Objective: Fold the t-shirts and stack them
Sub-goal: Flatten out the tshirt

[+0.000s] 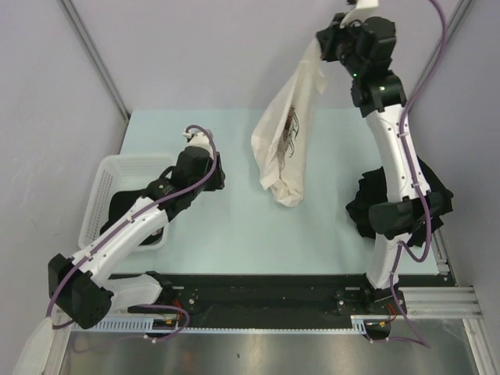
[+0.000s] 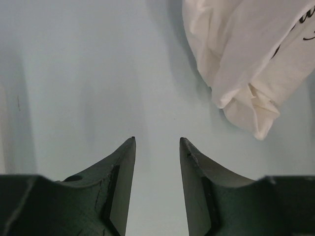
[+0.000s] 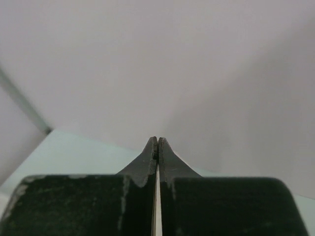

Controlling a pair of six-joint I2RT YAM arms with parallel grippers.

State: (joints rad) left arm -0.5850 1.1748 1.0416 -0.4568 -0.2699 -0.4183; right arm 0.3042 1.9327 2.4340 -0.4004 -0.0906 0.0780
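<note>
My right gripper (image 1: 337, 37) is raised high at the back and is shut on the cream-white t-shirt (image 1: 285, 137). The shirt hangs down from it, print showing, with its lower end bunched on the table. In the right wrist view the jaws (image 3: 158, 139) are closed with a thin cream strip (image 3: 157, 211) between them. My left gripper (image 1: 219, 170) is open and empty, well above the table, left of the hanging shirt. In the left wrist view (image 2: 157, 140) the shirt's bunched end (image 2: 246, 59) lies ahead to the right. A pile of black t-shirts (image 1: 426, 187) lies at the right edge.
A white mesh basket (image 1: 105, 176) stands at the left with a black t-shirt (image 1: 125, 207) in it, under the left arm. The pale green table (image 1: 219, 234) ends at a black rail along the near edge. Grey walls close the back and sides.
</note>
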